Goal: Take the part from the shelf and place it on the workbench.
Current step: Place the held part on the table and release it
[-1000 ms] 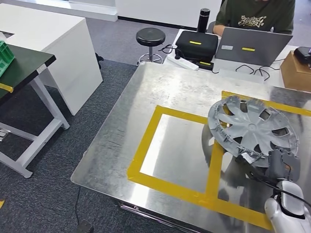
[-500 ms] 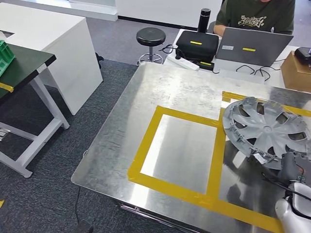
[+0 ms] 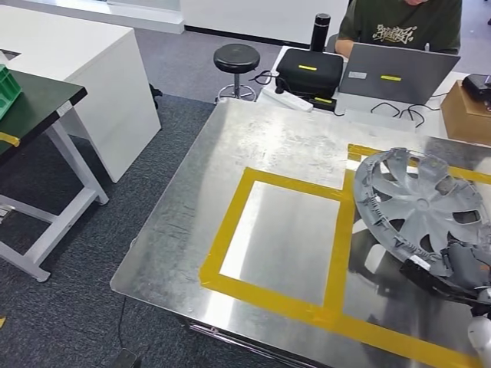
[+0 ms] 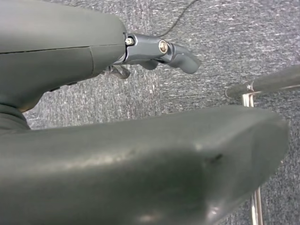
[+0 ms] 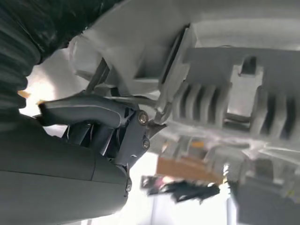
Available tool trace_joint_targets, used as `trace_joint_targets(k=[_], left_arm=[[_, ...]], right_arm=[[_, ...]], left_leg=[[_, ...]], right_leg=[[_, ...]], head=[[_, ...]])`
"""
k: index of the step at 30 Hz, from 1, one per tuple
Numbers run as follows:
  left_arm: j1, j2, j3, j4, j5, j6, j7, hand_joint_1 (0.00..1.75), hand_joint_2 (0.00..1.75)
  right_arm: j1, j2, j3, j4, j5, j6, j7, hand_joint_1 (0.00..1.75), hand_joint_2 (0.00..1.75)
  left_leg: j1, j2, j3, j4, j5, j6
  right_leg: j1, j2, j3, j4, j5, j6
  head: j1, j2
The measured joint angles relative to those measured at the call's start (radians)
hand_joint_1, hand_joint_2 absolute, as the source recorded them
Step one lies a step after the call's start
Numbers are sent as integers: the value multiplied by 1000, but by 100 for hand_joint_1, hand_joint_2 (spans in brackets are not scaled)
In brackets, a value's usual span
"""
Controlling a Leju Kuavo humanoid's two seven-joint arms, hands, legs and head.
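- The right hand [image 3: 463, 268] comes in from about 5 o'clock in the head view, low at the corner of the scene, its dark fingers wrapped over the near rim of the hubcap [image 3: 423, 203].
- From the right wrist view the grip is plain: the fingers [image 5: 85, 112] are curled against the ribbed underside of the hubcap's [image 5: 226, 84] edge, so the hand is gripping it by the rim.
- The hubcap is a grey, multi-spoked disc, tilted rather than flat: its near edge at the hand sits lower in the head view, its far edge raised toward 12 o'clock, and its spoked face is turned up and toward the robot.
- Being round, it has no long axis to speak of; the disc's face slants across the right side of the workbench [image 3: 278, 146].
- It sits over the right-hand yellow tape frame [image 3: 338, 245], at roughly 3 o'clock from the middle of the metal top; I cannot tell whether its rim touches the surface.
- The left hand [image 4: 106, 117] hangs over grey carpet, its fingers [image 4: 169, 51] nearly straight and apart, holding nothing.
- Beyond the workbench at 12 o'clock, a person [image 3: 405, 23] sits behind a laptop [image 3: 397, 73], with a black stool [image 3: 236, 60] at about 11 o'clock.
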Motion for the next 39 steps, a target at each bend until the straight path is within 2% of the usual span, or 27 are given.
trace_joint_targets(k=[3, 7, 13, 18, 22, 28, 32, 37, 39], left_arm=[[4, 4, 11, 0, 1, -1, -2, 0, 0], [8, 8, 26, 0, -1, -2, -4, 0, 0], [10, 8, 43, 0, -12, -1, -7, 0, 0], [10, 8, 52, 0, -16, 0, -9, 0, 0], [10, 7, 56, 0, -18, 1, -9, 0, 0], [10, 5, 58, 0, -25, 3, -9, 0, 0], [10, 2, 62, 0, -27, 4, -11, 0, 0], [9, -1, 66, 0, -33, 6, -12, 0, 0], [9, -3, 69, 0, -37, 7, -12, 0, 0]], right_arm=[[70, -112, -10, -120, -132, 146, -58, 0, 175], [181, -259, -81, -278, -285, 306, -118, 0, 175], [349, -424, -232, -446, -409, 455, -150, 0, 175], [452, -481, -353, -526, -429, 502, -173, 0, 175], [526, -505, -431, -571, -431, 525, -185, 0, 175], [575, -512, -465, -597, -414, 519, -180, 0, 175], [578, -514, -455, -598, -413, 506, -170, 0, 0], [542, -509, -421, -584, -407, 475, -156, 0, 0], [505, -495, -389, -561, -388, 434, -158, 0, 87]], left_leg=[[-2, -1, -2, 1, 0, 2], [-4, -1, -9, 1, 2, 4], [-8, -1, -22, 1, 8, 9], [-9, -1, -32, 1, 11, 9], [-10, -1, -37, 1, 14, 9], [-11, -1, -41, 1, 18, 9], [-11, -1, -44, 1, 20, 9], [-12, 0, -47, 1, 23, 9], [-12, 1, -47, 1, 24, 9]], right_leg=[[-2, -3, 0, 0, 0, 1], [-3, -3, 2, 1, 2, 3], [-7, -3, -11, 1, 6, 7], [-7, -3, -19, 1, 10, 7], [-8, -3, -24, 1, 13, 7], [-8, -3, -28, 1, 17, 6], [-9, -3, -31, 1, 20, 6], [-9, -1, -35, 1, 23, 5], [-9, 0, -36, 1, 24, 5]], head=[[0, 0], [0, 0], [0, 0], [0, 0], [0, 0], [0, 0], [0, 0], [0, 0], [0, 0]])
